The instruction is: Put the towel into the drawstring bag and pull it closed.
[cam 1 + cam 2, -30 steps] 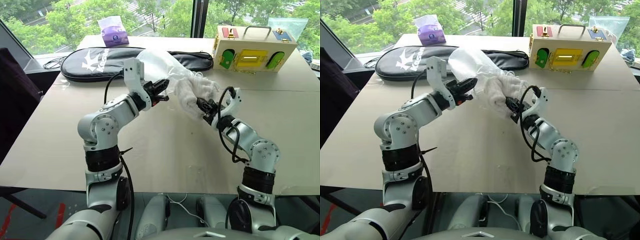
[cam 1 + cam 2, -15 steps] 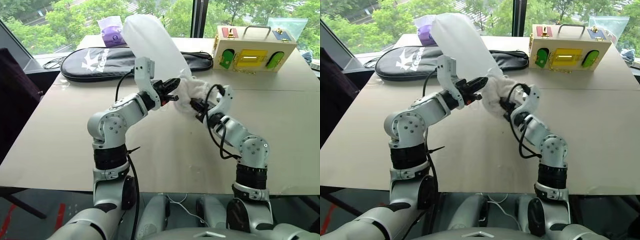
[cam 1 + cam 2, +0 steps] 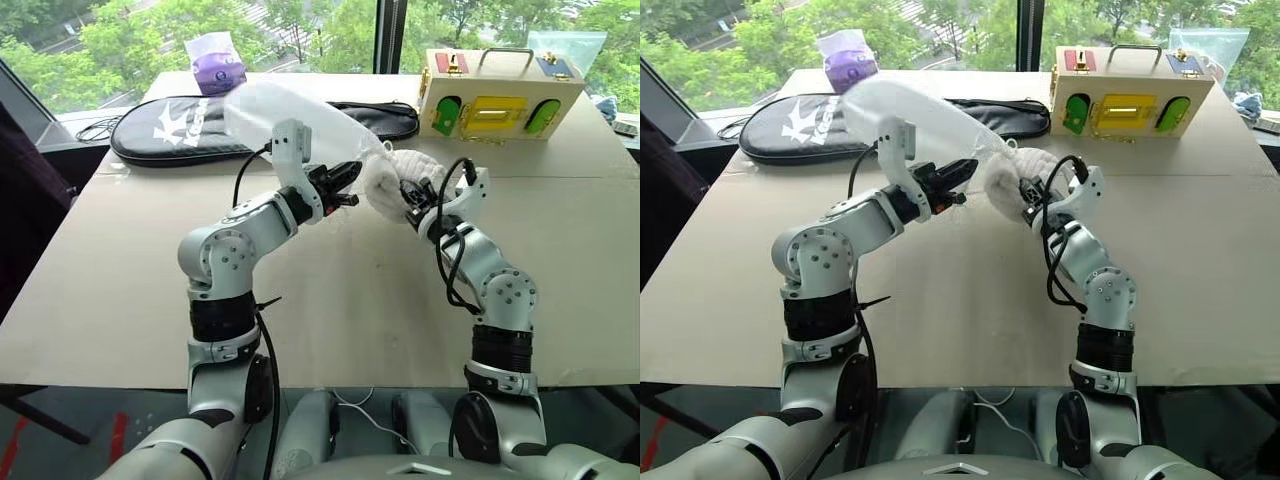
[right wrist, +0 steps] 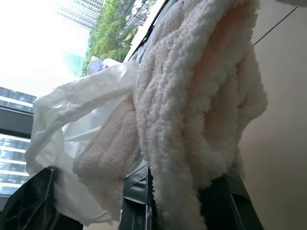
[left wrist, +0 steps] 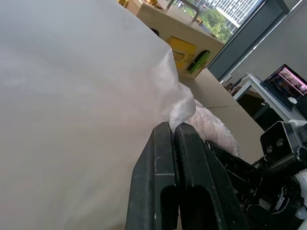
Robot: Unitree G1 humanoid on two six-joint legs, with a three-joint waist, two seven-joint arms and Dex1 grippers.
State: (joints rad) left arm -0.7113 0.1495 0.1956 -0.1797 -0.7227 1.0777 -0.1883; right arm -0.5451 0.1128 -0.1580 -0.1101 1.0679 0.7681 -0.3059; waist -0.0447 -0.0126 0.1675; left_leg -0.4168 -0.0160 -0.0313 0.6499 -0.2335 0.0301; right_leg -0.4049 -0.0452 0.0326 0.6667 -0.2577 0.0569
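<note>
While left tool [image 3: 345, 182] stays pinched on drawstring bag [image 3: 290, 113] rim, right tool [image 3: 413, 208], clamping towel [image 3: 392, 175], has closed in on bag mouth; insertion imminent.

A broad tan table [image 3: 120, 290] takes up most of the scene, its top matte and lit by daylight. Behind it runs a window [image 3: 300, 30] with a dark vertical mullion [image 3: 388, 35], and green treetops [image 3: 90, 50] stand beyond the glass. At the table's far edge lies a long black racket cover [image 3: 180, 122] with a white logo, a purple tissue pack [image 3: 217, 62] behind it. To the far right stands a cream wooden box [image 3: 498, 95] with a metal handle and yellow and green panels. A clear plastic bag [image 3: 570, 48] sits behind the box. The left wrist view shows an open laptop [image 5: 286, 79] on a side table.
</note>
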